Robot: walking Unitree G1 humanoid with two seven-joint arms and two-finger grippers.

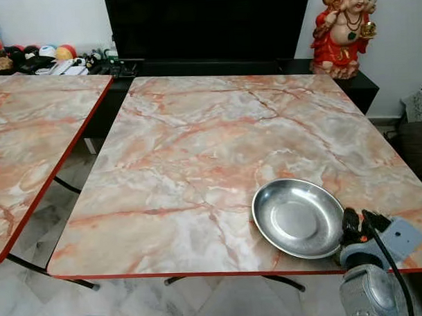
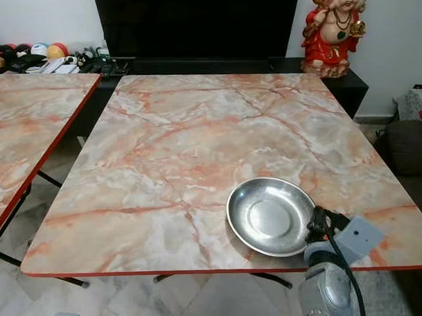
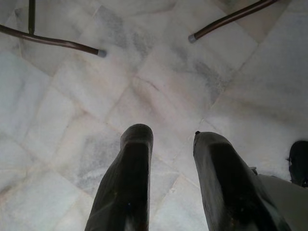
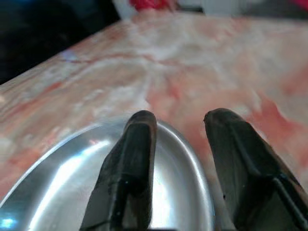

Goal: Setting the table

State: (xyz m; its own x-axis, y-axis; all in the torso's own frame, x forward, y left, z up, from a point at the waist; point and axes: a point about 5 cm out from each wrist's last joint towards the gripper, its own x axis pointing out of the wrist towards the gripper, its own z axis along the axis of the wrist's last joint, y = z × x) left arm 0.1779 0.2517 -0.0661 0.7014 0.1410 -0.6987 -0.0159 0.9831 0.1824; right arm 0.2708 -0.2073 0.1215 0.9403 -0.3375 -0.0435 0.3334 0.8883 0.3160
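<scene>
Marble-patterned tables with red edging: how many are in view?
2. One table in front of the robot holds the steel bowl near its near right corner; a second table stands to its left, partly out of frame.

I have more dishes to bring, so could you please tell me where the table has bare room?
The marble table is bare from the steel plate to its far and left edges. Only the near right corner is crowded, with the right pincer at the plate's rim.
</scene>
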